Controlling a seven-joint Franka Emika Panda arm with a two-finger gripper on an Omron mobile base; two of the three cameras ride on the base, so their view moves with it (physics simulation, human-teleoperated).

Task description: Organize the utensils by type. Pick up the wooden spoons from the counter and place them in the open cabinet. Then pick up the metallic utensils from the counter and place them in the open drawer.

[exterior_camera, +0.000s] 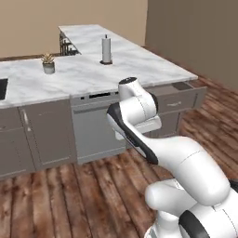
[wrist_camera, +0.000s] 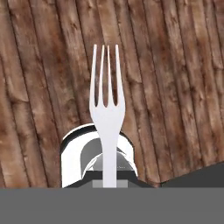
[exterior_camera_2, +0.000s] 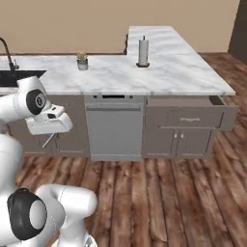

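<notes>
Brown wooden floorboards run under my hand, and beyond them stands the white marble table with grey veins (exterior_camera_2: 159, 72) on its grey-brown cabinet fronts. On it I see a small potted plant (exterior_camera_2: 82, 61) and an upright paper-towel holder (exterior_camera_2: 143, 52), well apart from each other. At the right end the wide shallow grey-brown open drawer (exterior_camera_2: 193, 101) is pulled out beneath the table's edge.

My pincer (wrist_camera: 109, 177) is pinched narrow on the handle of a thin silvery-grey metal fork (wrist_camera: 106, 109). Its four tines point away from me along the line of my hand, over the floor. In the right base view my hand (exterior_camera_2: 48, 123) hangs low, near the cabinet fronts left of the dishwasher and well apart from the drawer.

I judge the fork to be light, stiff and not fragile, but smooth and slippery. My hold is low on the slim handle, so most of the length sticks out past my fingertips. That long free end could twist or swing in my grip if I turn quickly. A hold nearer the middle of the handle would balance it better. As it is, I would carry it steadily, keep the tines level, and let go only once it is low over the drawer's flat inside, so it does not bounce or slide out.
</notes>
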